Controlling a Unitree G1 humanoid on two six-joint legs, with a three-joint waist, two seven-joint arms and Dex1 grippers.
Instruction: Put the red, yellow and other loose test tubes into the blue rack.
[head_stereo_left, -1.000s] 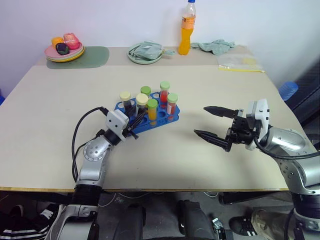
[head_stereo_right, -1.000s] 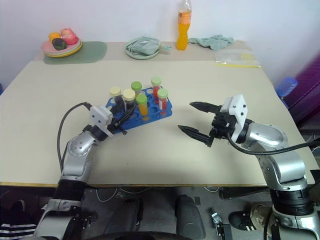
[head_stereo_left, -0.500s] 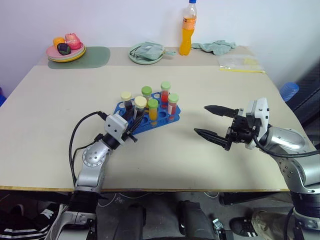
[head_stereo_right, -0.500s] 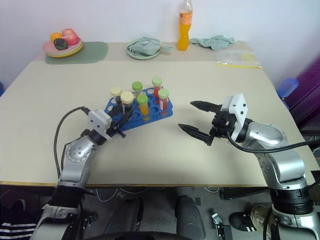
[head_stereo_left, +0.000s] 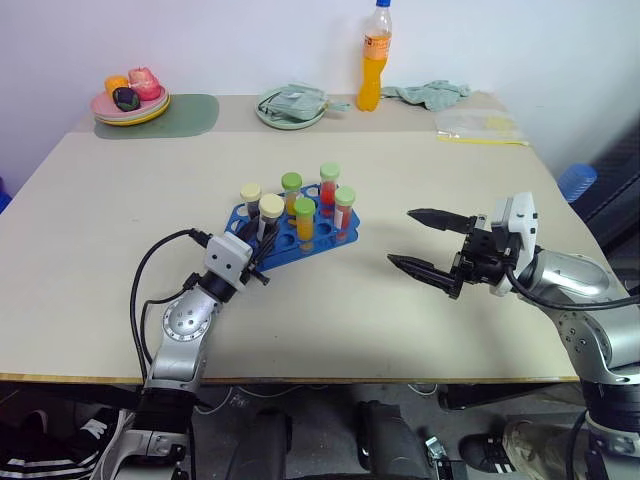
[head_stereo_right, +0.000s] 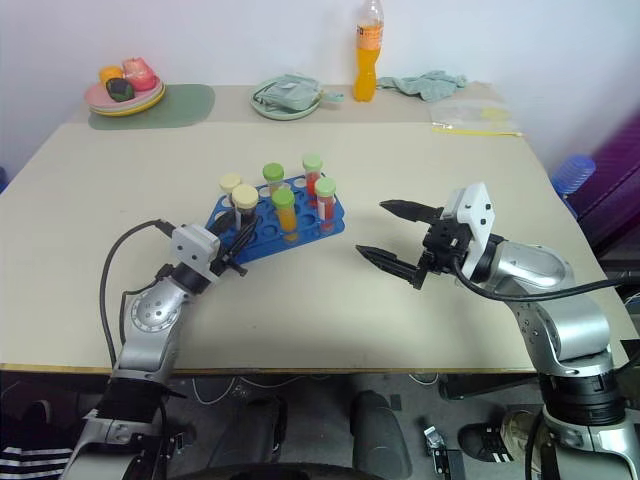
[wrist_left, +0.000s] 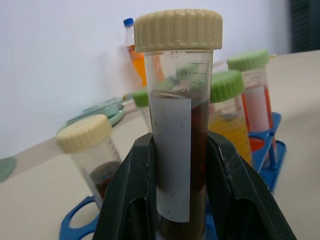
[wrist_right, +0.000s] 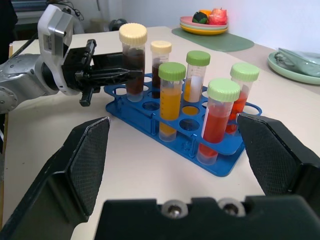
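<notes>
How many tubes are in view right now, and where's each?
6. Five stand in the rack: two orange, two red, one dark. The sixth, dark with a cream cap, is gripped by the left gripper.

beige table (head_stereo_left: 420, 330), blue rack (head_stereo_left: 300, 245), plates (head_stereo_left: 128, 108)

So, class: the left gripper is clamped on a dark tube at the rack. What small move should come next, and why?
Probably open the left gripper: the dark tube it clamps already stands upright, seemingly seated in the blue rack. The right gripper waits open.
</notes>
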